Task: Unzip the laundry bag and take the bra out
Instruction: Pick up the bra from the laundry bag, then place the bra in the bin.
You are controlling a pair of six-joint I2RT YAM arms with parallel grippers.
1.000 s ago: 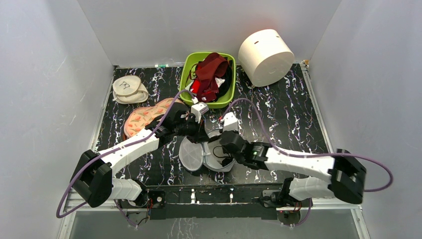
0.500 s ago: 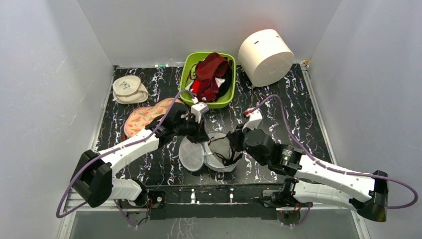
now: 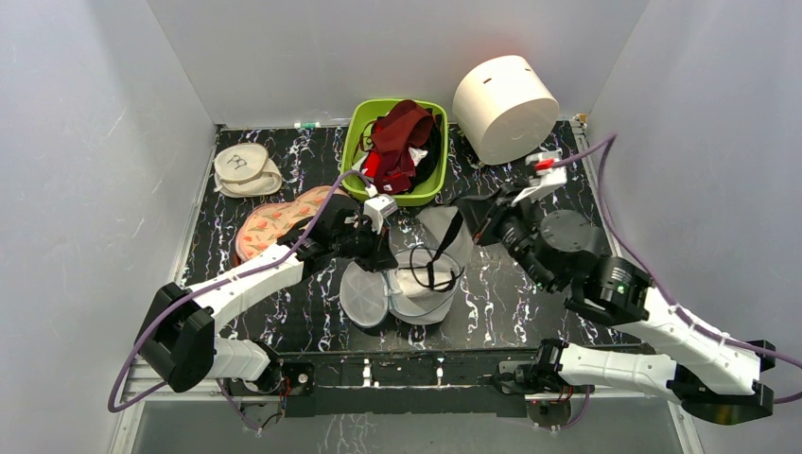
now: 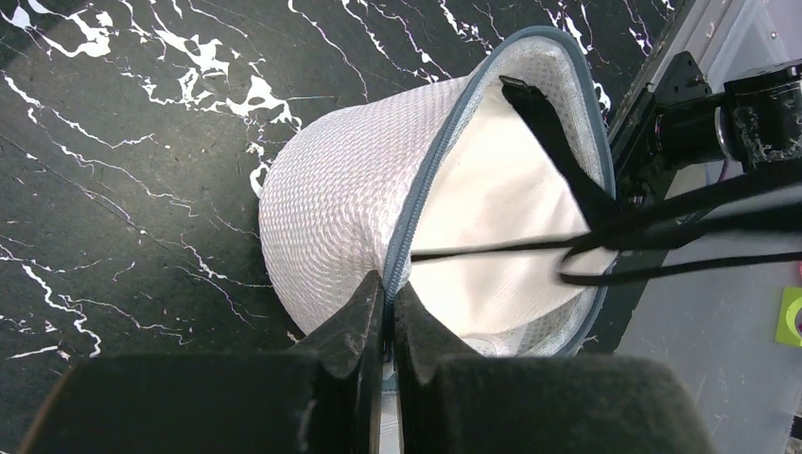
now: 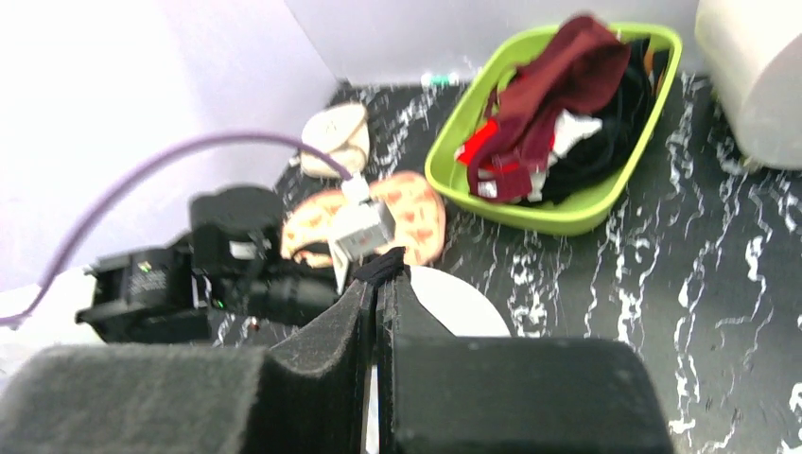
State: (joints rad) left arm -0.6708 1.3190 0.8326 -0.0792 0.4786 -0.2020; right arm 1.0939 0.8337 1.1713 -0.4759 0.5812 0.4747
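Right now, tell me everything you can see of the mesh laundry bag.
The laundry bag is a small squat drum of white see-through mesh with a grey-blue zip rim. It sits unzipped on the black marbled table near the front edge, its round lid lying open at its left. The left tool is shut on the rim. Thin dark straps run from its mouth to the shut right tool.

A black tabletop [image 3: 312, 156] veined with white lay before me under soft, even light. Plain pale grey walls closed it in: the back wall [image 3: 378, 47] at twelve o'clock, the left wall [image 3: 85, 170] at nine, the right wall [image 3: 700, 142] at three. A metal rail [image 3: 197, 208] edged it at nine.
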